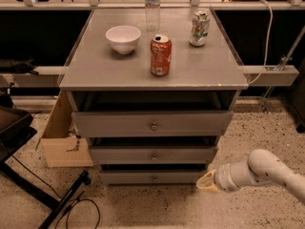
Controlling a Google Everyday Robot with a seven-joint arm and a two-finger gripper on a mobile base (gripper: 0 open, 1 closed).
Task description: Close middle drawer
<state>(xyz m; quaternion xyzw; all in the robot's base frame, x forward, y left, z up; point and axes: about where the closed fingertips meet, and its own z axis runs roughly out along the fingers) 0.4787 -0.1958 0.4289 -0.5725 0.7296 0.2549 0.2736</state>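
The desk (200, 68) and middle drawer (119, 155) look matt grey, the knob (154, 157) shiny metal. The bowl (123, 38) is glossy white. The pincer (206, 181), low by the desk's front right corner, looks smooth pale plastic.

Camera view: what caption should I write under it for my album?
Robot's tool low by the grey cabinet's right front corner, just below the middle drawer.
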